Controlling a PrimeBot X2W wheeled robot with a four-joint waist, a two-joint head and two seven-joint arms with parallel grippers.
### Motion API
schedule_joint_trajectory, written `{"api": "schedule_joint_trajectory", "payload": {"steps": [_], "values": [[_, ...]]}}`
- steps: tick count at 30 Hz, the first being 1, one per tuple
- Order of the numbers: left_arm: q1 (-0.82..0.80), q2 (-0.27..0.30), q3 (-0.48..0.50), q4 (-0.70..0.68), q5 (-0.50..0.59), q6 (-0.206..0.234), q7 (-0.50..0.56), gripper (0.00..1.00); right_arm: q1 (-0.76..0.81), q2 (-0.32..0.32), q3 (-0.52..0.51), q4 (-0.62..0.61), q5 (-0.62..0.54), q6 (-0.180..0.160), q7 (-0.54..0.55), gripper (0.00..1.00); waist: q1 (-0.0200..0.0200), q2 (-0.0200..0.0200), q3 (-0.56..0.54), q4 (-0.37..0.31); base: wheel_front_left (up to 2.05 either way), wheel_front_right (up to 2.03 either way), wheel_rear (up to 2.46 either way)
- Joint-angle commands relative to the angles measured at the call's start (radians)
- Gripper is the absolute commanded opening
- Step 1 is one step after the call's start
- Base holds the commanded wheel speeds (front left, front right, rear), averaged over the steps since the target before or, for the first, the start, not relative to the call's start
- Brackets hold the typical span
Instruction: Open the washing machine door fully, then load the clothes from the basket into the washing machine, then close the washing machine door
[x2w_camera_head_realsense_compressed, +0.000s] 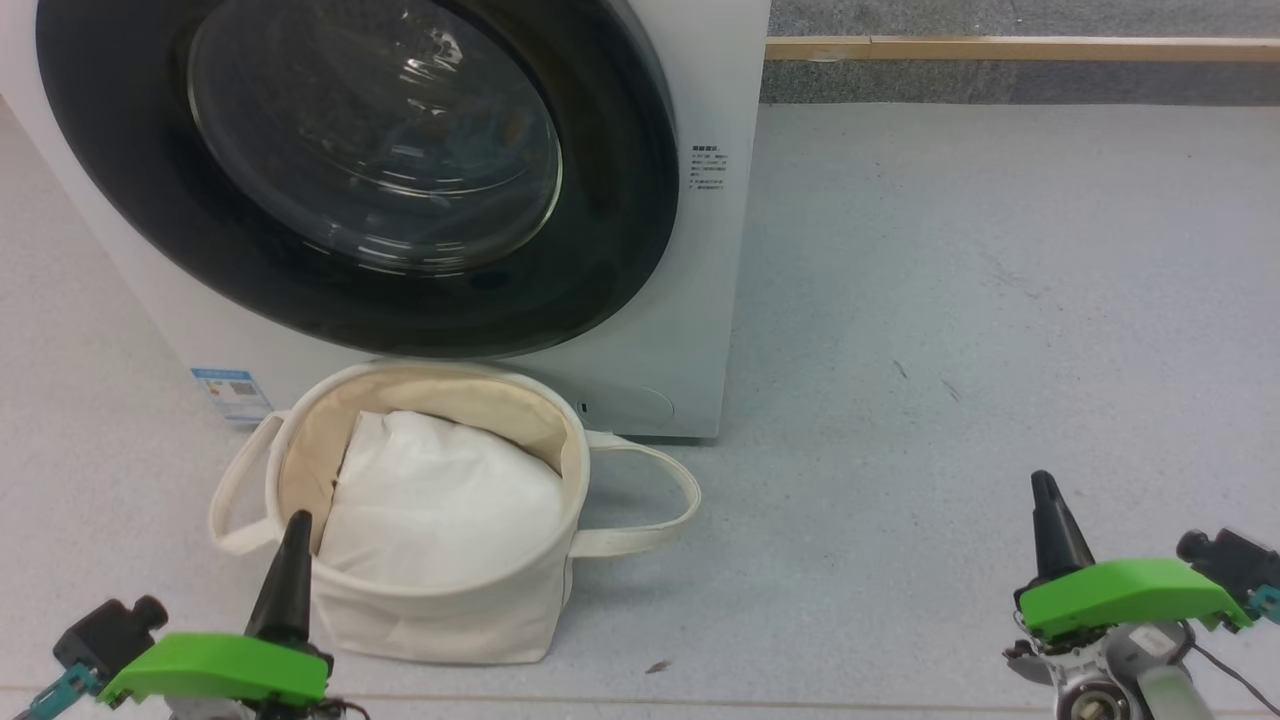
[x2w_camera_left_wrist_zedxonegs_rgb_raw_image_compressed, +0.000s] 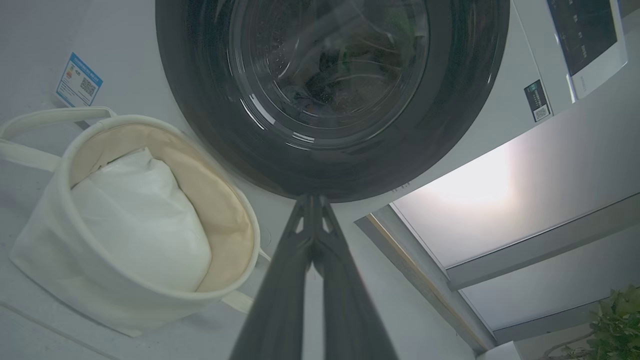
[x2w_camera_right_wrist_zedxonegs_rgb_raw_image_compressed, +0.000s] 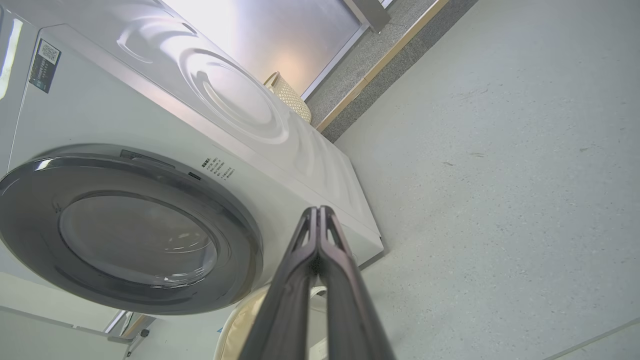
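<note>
With the washing machine door (x2w_camera_head_realsense_compressed: 620, 200) slightly ajar and our left gripper (x2w_camera_head_realsense_compressed: 295, 522) and right gripper (x2w_camera_head_realsense_compressed: 1042, 484) pinched together, empty, we should hook its right rim, avoiding the basket (x2w_camera_head_realsense_compressed: 440, 620)

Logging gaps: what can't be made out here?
Head view: whatever lies under the white pad in the basket, hidden by the pad.
Left wrist view: what sits behind the washing machine door, blurred by reflections on its glass.
Head view: blue label print, too small.
</note>
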Motion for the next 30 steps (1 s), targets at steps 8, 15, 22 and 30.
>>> {"api": "schedule_joint_trajectory", "payload": {"steps": [8,15,22,30], "values": [[-0.022,-0.005,0.046,-0.057,-0.067,0.007,0.027,0.0,-0.023,0.002,-0.018,-0.043,0.084,0.0,0.025,0.0,0.0,-0.0001,0.001,-0.001,0.0,0.0,0.0],[-0.015,-0.02,0.063,-0.074,-0.119,0.01,0.047,0.0,-0.019,0.007,-0.033,-0.048,0.151,0.0,0.045,0.0,0.0,-0.0001,0.002,-0.003,0.0,0.0,0.0],[-0.008,-0.034,0.081,-0.091,-0.171,0.013,0.068,0.0,-0.015,0.012,-0.048,-0.053,0.217,0.0,0.066,0.0,0.0,-0.0001,0.002,-0.004,0.0,0.0,0.0],[0.001,-0.051,0.101,-0.11,-0.231,0.016,0.091,0.0,-0.011,0.018,-0.064,-0.06,0.293,0.0,0.088,0.0,0.0,-0.0001,0.003,-0.005,0.0,0.0,0.0]]}}
